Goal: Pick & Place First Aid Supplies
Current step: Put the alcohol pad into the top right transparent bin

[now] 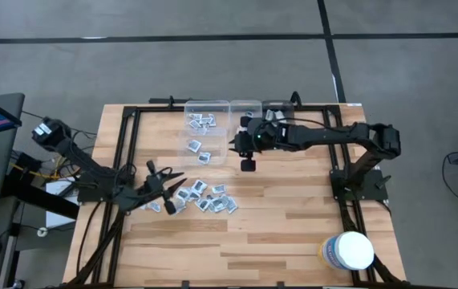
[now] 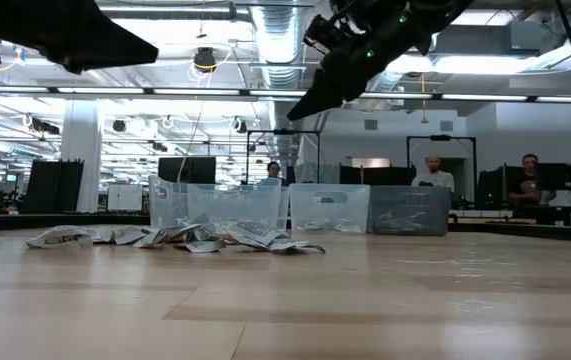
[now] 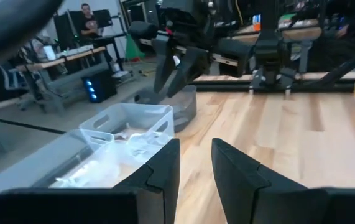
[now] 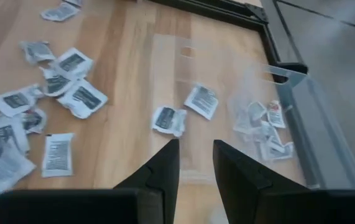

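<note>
The table (image 1: 293,233) carries four clear bins (image 1: 207,112) at 12 o'clock; its 6 o'clock half offers free travel. Packets (image 1: 204,198) lie centre-left. The right gripper (image 1: 247,152) hangs near the bins, narrowly parted, empty. The left gripper (image 1: 162,181) hovers beside the pile, slightly parted, empty. Descend vertically on an outlying packet.

Wood table (image 1: 277,233); clear plastic bins (image 1: 207,107)
</note>
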`<move>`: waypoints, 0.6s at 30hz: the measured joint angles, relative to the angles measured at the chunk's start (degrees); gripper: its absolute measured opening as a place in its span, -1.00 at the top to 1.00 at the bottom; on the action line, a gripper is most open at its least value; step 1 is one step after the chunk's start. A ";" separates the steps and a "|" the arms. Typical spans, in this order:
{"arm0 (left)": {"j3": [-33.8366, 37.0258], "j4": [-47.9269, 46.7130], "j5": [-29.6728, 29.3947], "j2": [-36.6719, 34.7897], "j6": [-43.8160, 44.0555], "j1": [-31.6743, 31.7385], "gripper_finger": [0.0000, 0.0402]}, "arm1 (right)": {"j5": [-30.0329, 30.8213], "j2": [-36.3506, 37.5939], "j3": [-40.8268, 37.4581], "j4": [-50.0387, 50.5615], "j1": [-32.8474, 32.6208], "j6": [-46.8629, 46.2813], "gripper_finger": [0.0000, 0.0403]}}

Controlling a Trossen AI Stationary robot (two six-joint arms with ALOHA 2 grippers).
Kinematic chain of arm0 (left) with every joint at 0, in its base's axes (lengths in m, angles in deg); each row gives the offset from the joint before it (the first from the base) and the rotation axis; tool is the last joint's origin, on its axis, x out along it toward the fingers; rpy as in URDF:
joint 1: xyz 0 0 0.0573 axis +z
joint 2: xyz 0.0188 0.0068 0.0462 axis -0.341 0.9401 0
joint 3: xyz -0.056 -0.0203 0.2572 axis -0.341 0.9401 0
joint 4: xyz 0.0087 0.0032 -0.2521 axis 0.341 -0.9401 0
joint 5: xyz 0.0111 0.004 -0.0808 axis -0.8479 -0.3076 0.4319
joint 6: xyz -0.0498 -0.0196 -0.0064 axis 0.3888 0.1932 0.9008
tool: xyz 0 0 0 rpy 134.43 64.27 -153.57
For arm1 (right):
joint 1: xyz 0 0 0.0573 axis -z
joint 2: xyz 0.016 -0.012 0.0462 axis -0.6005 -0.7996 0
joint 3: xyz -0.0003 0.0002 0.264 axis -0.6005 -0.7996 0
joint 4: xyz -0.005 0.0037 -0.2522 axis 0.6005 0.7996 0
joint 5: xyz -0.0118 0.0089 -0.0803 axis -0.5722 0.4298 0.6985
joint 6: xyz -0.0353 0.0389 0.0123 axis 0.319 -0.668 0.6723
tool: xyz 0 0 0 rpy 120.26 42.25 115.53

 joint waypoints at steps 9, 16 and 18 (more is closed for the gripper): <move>0.00 -6.86 -0.74 0.00 10.18 -1.44 0.53 | -0.07 0.00 0.00 0.15 -7.51 -8.10 0.55; -0.02 -15.88 9.74 0.00 22.87 1.86 0.53 | 2.97 -1.96 -0.77 0.12 -9.06 -12.56 0.55; -0.02 -20.71 17.09 -0.02 25.90 4.14 0.53 | 3.91 -4.13 -1.80 -0.48 -9.68 -14.43 0.55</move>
